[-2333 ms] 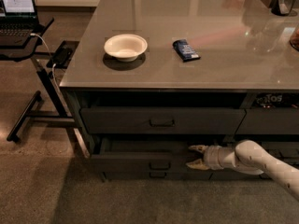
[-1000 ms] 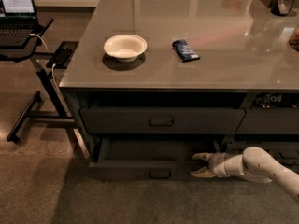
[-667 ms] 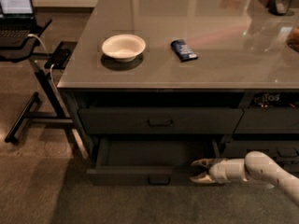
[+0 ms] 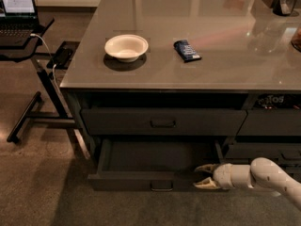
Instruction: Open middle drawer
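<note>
Item: middle drawer [image 4: 127,180], dark grey metal, low in the counter unit, below a shut drawer [image 4: 117,121] of the same finish. Stands pulled out toward the near side. Long axis runs left to right; front faces near and carries a small loop handle [image 4: 161,187] at centre. Interior: broad shallow tray, its plain grey floor [image 4: 155,155] exposed. Gripper [image 4: 203,176]: pale, low at the right end of the drawer front, pointing left, its two fingers spread apart and holding nothing; contact with the front cannot be told. White arm [image 4: 263,174] runs off to the right. Counter top [image 4: 225,55], grey and glossy, bears a white bowl [image 4: 126,47], interior plain white, and to its right a dark blue packet [image 4: 187,50]. Far left: laptop [image 4: 16,11] on a black stand [image 4: 44,86].
</note>
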Motion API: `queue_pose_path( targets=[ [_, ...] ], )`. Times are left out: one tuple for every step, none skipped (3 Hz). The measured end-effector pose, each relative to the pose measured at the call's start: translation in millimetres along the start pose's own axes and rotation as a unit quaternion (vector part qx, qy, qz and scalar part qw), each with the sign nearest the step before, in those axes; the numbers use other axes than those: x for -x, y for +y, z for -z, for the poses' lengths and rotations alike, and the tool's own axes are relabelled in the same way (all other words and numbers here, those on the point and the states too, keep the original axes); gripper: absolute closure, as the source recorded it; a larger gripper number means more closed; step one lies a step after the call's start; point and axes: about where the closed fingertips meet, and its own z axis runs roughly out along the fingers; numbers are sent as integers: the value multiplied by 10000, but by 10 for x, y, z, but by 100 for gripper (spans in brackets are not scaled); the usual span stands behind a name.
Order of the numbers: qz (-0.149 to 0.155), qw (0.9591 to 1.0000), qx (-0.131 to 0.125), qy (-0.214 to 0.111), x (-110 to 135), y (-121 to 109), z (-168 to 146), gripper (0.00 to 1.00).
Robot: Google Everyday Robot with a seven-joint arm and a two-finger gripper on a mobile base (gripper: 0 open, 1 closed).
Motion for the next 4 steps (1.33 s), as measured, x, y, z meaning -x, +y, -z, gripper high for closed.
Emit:
queue_pose_path(
  targets=[
    [0,10000,0,0,0,0,0,81],
    [0,10000,1,-1,1,1,-2,58],
    [3,10000,5,-3,0,7,-6,35],
    [-26,9999,53,-104,-17,83,31,12]
  ],
)
